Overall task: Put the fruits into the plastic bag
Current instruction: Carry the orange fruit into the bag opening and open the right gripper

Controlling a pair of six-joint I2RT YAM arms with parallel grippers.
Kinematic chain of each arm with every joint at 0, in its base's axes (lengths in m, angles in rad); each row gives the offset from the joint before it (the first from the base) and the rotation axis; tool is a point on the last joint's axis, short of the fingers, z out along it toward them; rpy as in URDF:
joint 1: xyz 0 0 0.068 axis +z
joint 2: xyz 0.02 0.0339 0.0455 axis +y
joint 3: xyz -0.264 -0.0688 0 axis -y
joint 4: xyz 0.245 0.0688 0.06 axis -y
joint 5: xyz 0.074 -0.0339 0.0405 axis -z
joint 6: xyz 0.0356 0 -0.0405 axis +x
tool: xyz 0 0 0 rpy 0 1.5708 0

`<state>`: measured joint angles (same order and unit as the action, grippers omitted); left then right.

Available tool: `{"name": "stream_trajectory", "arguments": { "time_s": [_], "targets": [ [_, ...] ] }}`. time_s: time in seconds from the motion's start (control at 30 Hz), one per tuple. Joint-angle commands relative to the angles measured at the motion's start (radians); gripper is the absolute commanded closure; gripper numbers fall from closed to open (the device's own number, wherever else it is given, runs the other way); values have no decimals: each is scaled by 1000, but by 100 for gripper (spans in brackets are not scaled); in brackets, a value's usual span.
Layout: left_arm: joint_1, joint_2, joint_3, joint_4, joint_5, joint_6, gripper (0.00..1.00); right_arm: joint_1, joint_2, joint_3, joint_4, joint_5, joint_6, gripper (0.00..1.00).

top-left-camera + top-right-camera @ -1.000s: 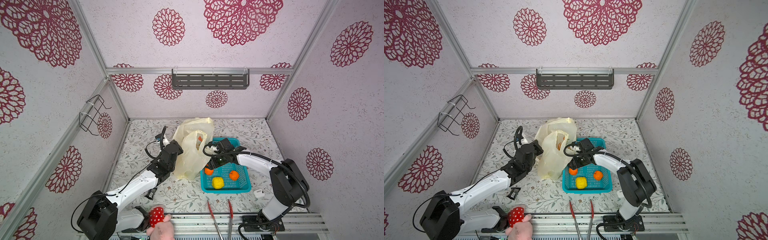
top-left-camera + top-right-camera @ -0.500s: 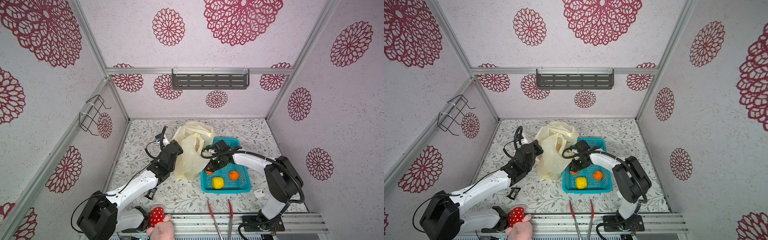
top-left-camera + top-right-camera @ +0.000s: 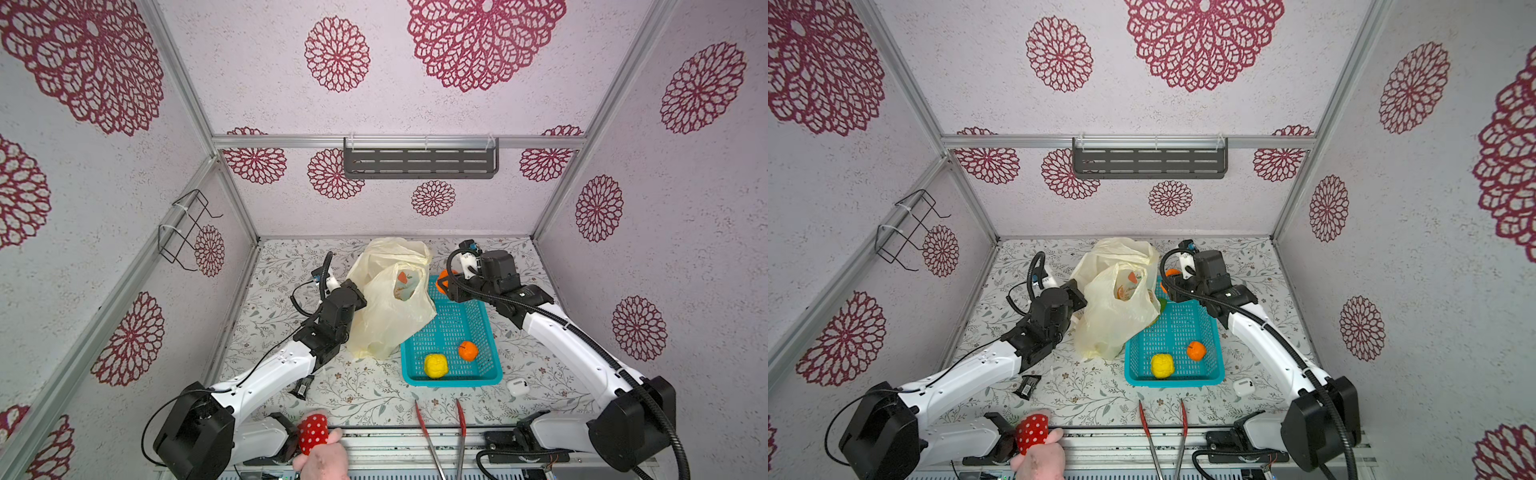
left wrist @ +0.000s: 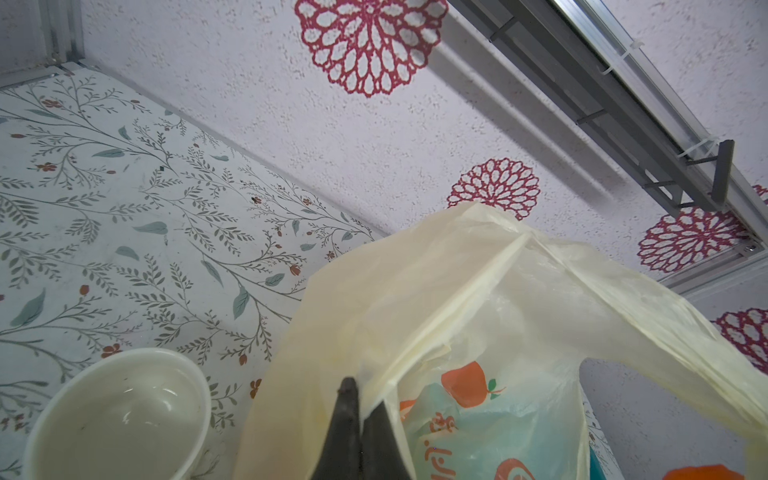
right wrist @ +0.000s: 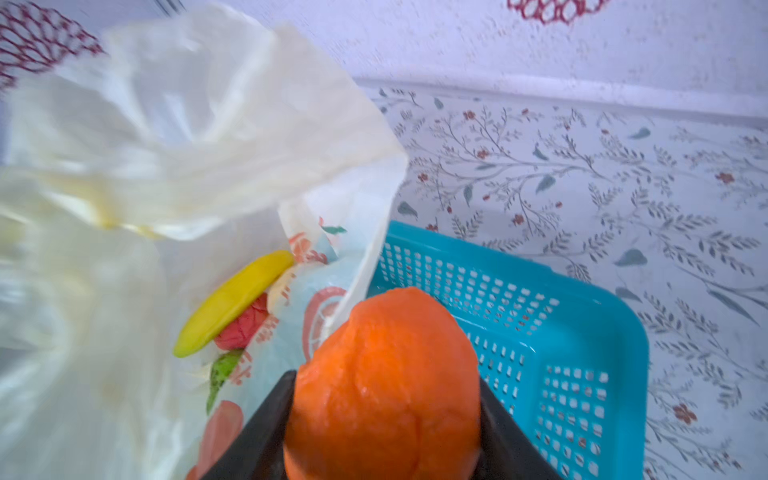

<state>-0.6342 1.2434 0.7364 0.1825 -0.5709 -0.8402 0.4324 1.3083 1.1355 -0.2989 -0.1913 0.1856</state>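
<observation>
The pale-yellow plastic bag [image 3: 390, 303] [image 3: 1115, 309] stands left of the teal basket, its mouth held up. My left gripper [image 4: 360, 401] is shut on the bag's rim [image 4: 457, 299]. My right gripper [image 5: 386, 380] is shut on an orange [image 5: 384, 374], held above the basket's far end beside the bag mouth, and this orange [image 3: 442, 276] shows in both top views. Inside the bag lie a banana [image 5: 232, 303], a red apple [image 5: 243, 328] and a green piece [image 5: 222, 368]. A lemon [image 3: 435, 365] and a second orange [image 3: 468, 350] remain in the basket.
The teal basket [image 3: 451, 380] [image 5: 582, 299] sits right of the bag. A white bowl [image 4: 112, 415] stands by the left gripper. Red tongs [image 3: 440, 436], a white earbud case [image 3: 517, 386] and a black packet [image 3: 301, 388] lie near the front. A pink plush with a red dotted part lies at the front edge.
My right gripper closed on an orange in the basket and lifted it back toward the bag mouth. The left arm has kept still, holding the bag.
</observation>
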Motion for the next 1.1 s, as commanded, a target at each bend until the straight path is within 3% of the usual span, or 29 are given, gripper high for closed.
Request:
{"name": "stream_trajectory", "arguments": {
  "time_s": [0.0,0.17,0.47,0.57,0.67,0.73,0.87,1.07],
  "targets": [
    [4,-21,-9,33,12,6,100,8,-2,25,65,-133,22,68],
    [3,-22,-8,38,19,12,100,52,81,62,93,-316,43,68],
    [1,-28,-12,42,24,3,100,221,285,223,45,-399,-16,63],
    [1,-34,-18,40,23,-1,100,242,337,251,24,-397,-16,58],
    [1,-41,-23,36,20,-3,100,247,351,262,7,-368,-17,36],
    [1,-44,-26,31,13,-5,100,247,339,260,11,-335,-15,28],
    [1,-48,-33,26,-21,-12,100,243,295,243,24,-257,-18,22],
    [1,-53,-37,7,-48,-25,100,190,198,204,35,-158,1,20]
  ]
}}
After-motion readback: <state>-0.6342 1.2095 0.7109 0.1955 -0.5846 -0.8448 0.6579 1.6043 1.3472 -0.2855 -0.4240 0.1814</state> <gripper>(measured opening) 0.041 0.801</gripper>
